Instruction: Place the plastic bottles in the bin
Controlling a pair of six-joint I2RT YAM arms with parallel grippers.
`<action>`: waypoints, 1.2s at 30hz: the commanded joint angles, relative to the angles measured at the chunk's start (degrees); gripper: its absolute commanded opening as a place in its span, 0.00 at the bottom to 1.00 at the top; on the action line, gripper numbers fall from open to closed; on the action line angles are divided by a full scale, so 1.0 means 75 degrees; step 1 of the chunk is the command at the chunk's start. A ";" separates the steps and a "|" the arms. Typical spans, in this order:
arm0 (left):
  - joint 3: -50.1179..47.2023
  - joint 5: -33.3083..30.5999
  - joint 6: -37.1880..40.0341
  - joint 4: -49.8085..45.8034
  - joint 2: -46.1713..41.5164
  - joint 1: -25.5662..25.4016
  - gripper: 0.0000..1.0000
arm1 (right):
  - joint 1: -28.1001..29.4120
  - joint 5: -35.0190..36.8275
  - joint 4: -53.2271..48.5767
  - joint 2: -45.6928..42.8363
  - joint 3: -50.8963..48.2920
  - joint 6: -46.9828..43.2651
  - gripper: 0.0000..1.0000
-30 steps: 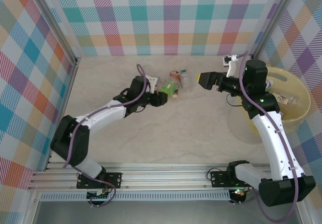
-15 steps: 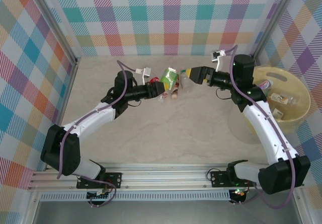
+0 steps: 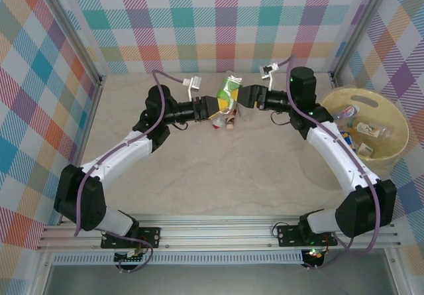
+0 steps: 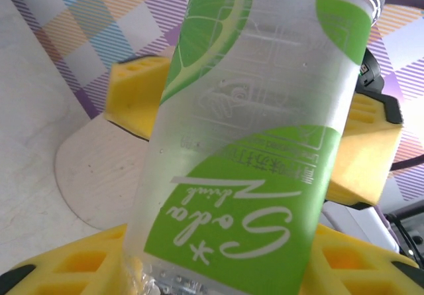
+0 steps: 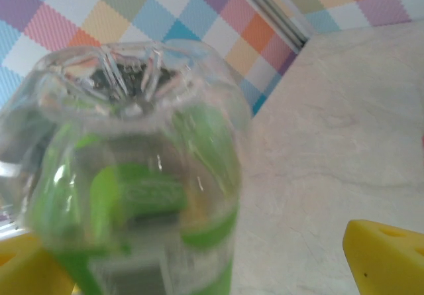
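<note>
My left gripper [image 3: 215, 105] is shut on a clear plastic bottle [image 3: 229, 91] with a green "Soda drink" label, held up off the table near the back wall. In the left wrist view the bottle [image 4: 252, 129] stands between my yellow fingers [image 4: 59, 268]. My right gripper [image 3: 246, 97] meets it from the right, open, one finger on each side of the bottle's far end. The right wrist view looks at the bottle's base [image 5: 132, 162], and the right finger [image 5: 384, 255] is clear of it. The pale-yellow bin [image 3: 391, 150] stands at the far right.
Another small bottle [image 3: 224, 118] lies on the table just below the held one. Several bottles [image 3: 361, 129] lie inside the bin. The checked back wall is close behind both grippers. Metal corner posts stand at the back left and back right.
The left gripper has lifted the green bottle off the table and carried it back and right. The right gripper has swung left from near the bin to the bottle.
</note>
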 commanded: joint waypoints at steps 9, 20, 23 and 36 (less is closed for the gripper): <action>0.0416 0.0251 -0.0065 0.0223 0.0249 -0.0216 0.41 | 0.0125 0.0101 0.2130 0.0031 -0.0003 0.0911 0.75; 0.0474 0.0141 0.0149 -0.0023 0.0258 -0.0239 0.76 | 0.0121 0.1003 0.1115 -0.0466 -0.0090 0.0090 0.49; 0.0484 0.0080 0.0453 -0.0343 0.0122 -0.0239 0.93 | 0.0117 0.1609 0.0338 -0.0661 0.0009 -0.0300 0.47; 0.0801 -0.2815 0.2721 -0.4071 -0.0625 -0.0310 1.00 | -0.0131 0.5668 -0.2933 -0.2133 0.0501 -0.2408 0.43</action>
